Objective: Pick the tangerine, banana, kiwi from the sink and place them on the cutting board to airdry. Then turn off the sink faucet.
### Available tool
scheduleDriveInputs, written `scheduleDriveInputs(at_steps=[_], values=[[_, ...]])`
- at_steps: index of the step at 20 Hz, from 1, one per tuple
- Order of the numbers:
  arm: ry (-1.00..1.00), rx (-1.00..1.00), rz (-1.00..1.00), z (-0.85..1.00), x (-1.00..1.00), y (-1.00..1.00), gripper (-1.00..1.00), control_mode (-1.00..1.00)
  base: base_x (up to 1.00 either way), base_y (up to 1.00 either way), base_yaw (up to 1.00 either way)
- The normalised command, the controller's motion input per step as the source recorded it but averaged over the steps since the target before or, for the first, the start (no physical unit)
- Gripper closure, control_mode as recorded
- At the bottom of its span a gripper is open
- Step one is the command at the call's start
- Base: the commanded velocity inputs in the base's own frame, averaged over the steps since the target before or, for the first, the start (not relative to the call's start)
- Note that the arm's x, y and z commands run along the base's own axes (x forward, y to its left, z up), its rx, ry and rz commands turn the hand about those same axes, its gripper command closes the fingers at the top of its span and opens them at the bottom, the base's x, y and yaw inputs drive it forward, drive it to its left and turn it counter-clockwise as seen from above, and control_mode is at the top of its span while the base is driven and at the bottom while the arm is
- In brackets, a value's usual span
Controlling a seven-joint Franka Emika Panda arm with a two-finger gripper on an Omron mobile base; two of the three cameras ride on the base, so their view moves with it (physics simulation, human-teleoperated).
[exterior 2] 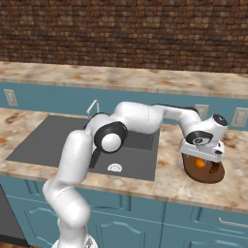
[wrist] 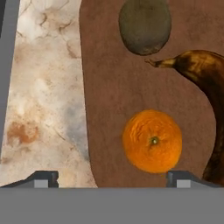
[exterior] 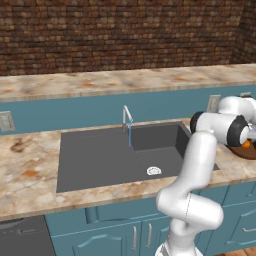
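Banana (wrist: pixel 209 87) cut off at the hand view's 3 o'clock edge, cutting board (exterior: pixel 248 151) cropped at 3 o'clock in left base view — largely behind the arm, kiwi (wrist: pixel 145 26) clipped at 12 o'clock.

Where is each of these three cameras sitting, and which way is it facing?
Left base view: behind the arm on its left, facing the sink and faucet; arm rises lower right.
Right base view: behind on its right, facing sink and board; arm rises lower left, gripper above the board.
Hand view: on the hand, looking down at tangerine, kiwi, banana; fingertips at the bottom.
Shared: base views both show the sink.
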Motion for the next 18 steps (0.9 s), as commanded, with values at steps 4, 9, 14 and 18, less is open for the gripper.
scheduleDriveInputs(at_steps=[4,9,14,18], values=[[-0.01,-0.09,0.02,0.53,-0.21,0.4,-1.0,-1.0,0.0,0.0,0.0],[-0.05,-0.03,0.0,0.78,-0.26,0.12,-1.0,-1.0,0.0,0.0,0.0],[-0.1,0.0,0.0,0.82,-0.29,0.09,-1.0,-1.0,0.0,0.0,0.0],[-0.15,0.0,-0.1,0.46,-0.31,0.46,-1.0,-1.0,0.0,0.0,0.0]])
